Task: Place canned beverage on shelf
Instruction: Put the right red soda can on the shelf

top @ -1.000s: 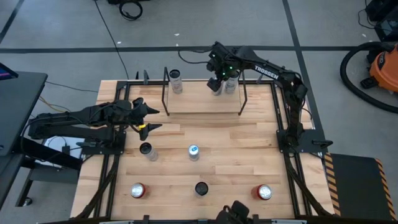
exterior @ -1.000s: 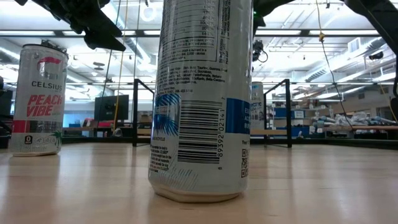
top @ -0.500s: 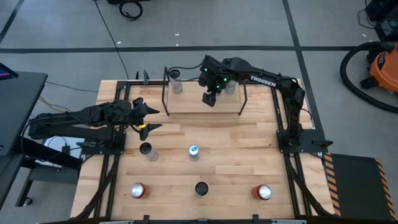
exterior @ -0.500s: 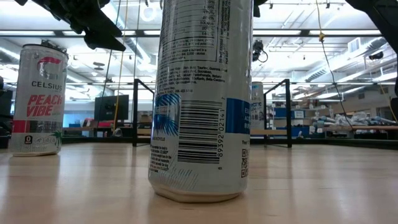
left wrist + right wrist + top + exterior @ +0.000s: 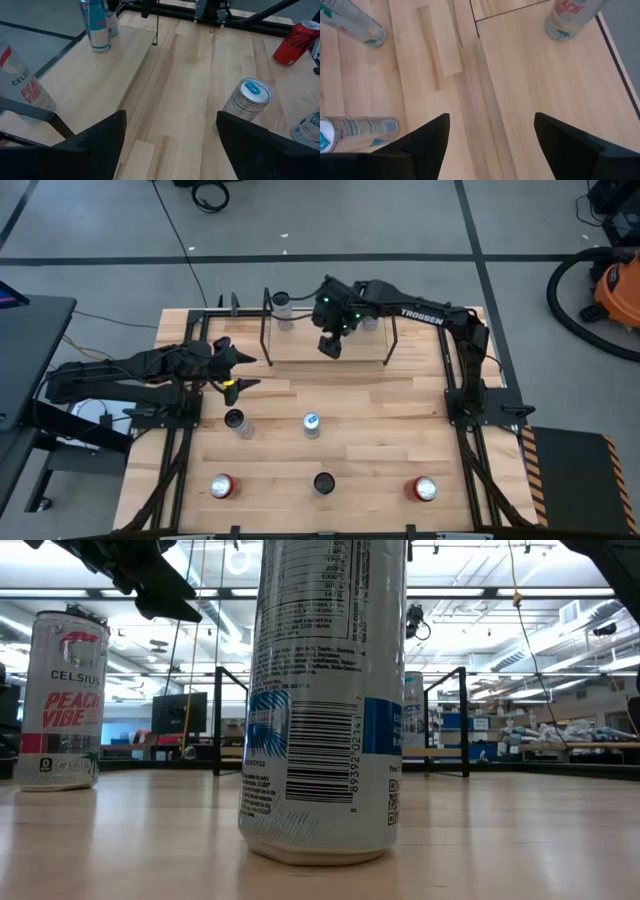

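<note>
Jaws open, empty; light-wood shelf (image 5: pixel 300 345), black rod frame.

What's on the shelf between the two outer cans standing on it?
From above, the right gripper hangs open and empty over the shelf, between the left can and the right can. A third can stands there.

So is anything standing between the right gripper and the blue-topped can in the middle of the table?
Nothing visible. The right gripper hangs open over the shelf front edge, and only bare table lies between it and the blue-topped can.
</note>
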Available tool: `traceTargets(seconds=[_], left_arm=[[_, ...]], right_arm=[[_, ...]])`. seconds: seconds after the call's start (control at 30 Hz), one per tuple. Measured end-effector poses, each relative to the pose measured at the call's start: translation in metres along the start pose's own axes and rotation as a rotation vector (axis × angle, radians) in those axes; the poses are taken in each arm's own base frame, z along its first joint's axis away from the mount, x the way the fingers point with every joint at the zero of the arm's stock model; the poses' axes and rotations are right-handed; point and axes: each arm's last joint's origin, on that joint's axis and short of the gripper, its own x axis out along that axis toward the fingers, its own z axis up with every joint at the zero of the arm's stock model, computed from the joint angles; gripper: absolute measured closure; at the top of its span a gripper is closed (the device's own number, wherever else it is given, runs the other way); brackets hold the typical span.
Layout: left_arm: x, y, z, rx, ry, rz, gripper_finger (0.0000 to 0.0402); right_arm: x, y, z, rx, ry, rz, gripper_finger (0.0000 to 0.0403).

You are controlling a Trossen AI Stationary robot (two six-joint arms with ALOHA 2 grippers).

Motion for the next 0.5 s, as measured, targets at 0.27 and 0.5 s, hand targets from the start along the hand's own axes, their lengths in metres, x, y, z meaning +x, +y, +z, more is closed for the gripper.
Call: traceTargets(seconds=[0.27,0.5], left_arm=[[0.000,0.000,-0.002,-0.047,0.016,0.002,0.0090],[0.000,0.000,-0.003,-0.040,0.035,0.005,0.0090]], right_arm=[[0.002,0.011,0.001,-0.056,0.000,-0.034,0.0088],[0.004,0.024,0.000,-0.099,0.007,-0.095,0.0058]])
